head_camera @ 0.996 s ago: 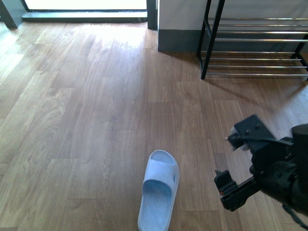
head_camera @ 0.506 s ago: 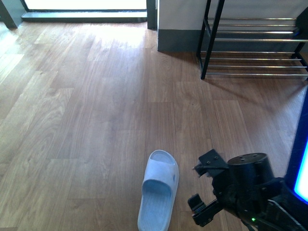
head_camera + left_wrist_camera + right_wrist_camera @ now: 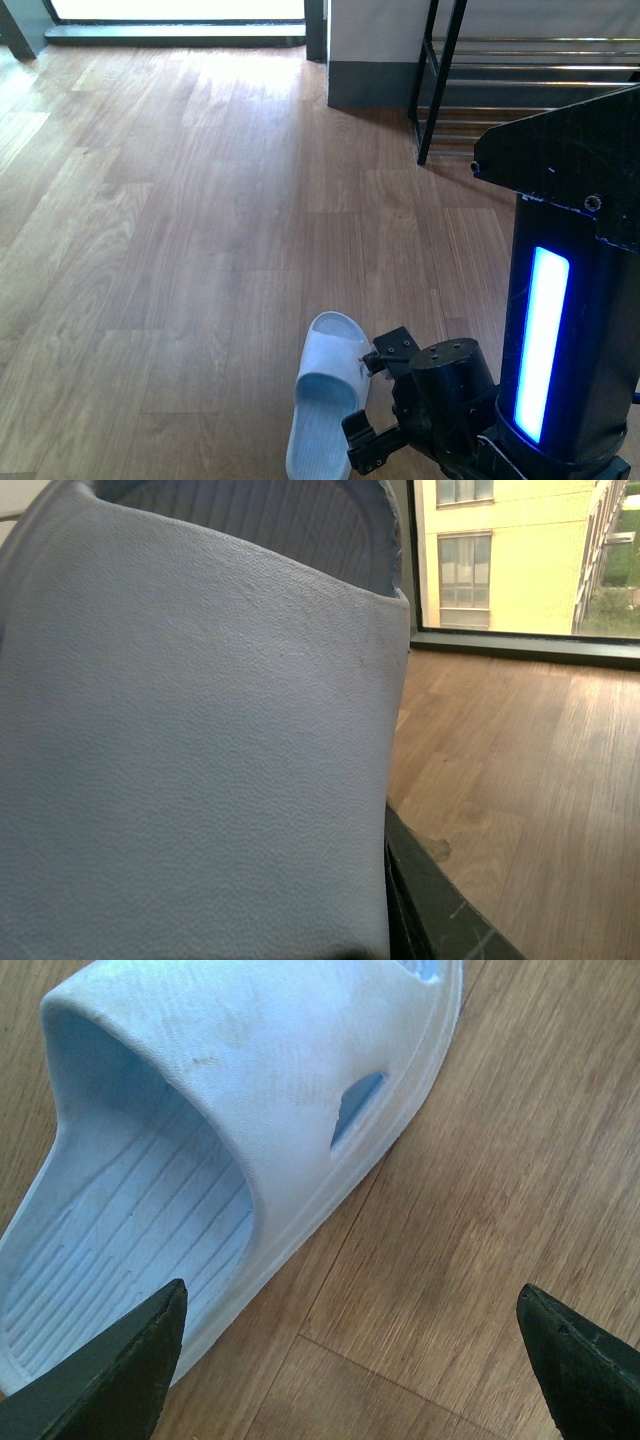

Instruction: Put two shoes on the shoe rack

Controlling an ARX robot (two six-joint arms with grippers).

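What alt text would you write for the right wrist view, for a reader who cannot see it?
A pale blue slide sandal lies on a wooden floor, seen close from above, showing its ribbed footbed and a side vent slot. The right gripper is open, its dark fingertips wide apart, gripping nothing.
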